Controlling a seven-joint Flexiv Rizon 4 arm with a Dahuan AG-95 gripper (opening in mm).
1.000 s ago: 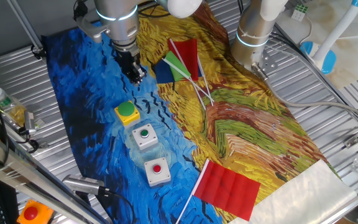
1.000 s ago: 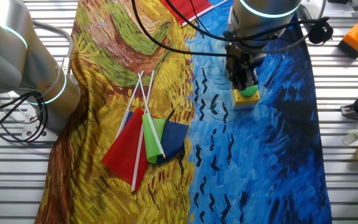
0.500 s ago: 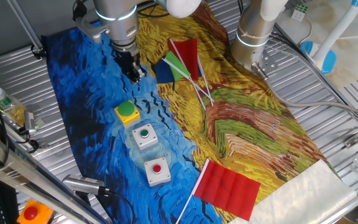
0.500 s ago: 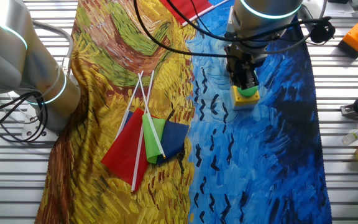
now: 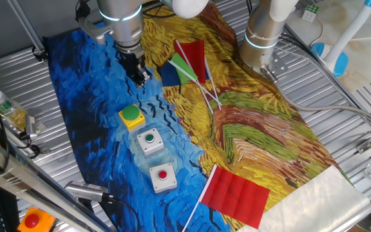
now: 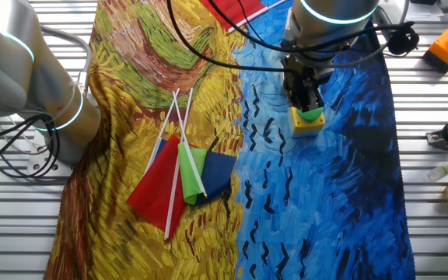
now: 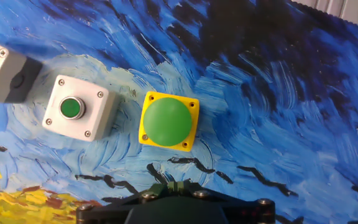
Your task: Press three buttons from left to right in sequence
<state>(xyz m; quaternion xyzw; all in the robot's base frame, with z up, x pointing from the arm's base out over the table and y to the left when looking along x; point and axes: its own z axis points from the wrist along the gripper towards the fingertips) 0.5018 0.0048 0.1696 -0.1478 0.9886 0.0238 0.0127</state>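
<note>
Three button boxes lie in a row on the blue part of the painted cloth: a yellow box with a large green dome (image 5: 131, 116), a grey box with a small green button (image 5: 150, 140) and a grey box with a small red button (image 5: 163, 177). My gripper (image 5: 140, 77) hangs above the cloth just behind the yellow box, not touching it. In the other fixed view the gripper (image 6: 305, 99) stands right over the yellow box (image 6: 309, 122). The hand view shows the green dome (image 7: 168, 121) ahead of my fingertips (image 7: 174, 186), which meet with no gap, and the green-button box (image 7: 76, 109).
A red flag (image 5: 236, 193) lies at the cloth's near end. A bundle of red, green and blue flags (image 5: 187, 64) lies right of my gripper. A second arm's base (image 5: 263, 32) stands behind. An orange box with a red button (image 5: 31, 220) and bottles (image 5: 6, 106) sit off the cloth.
</note>
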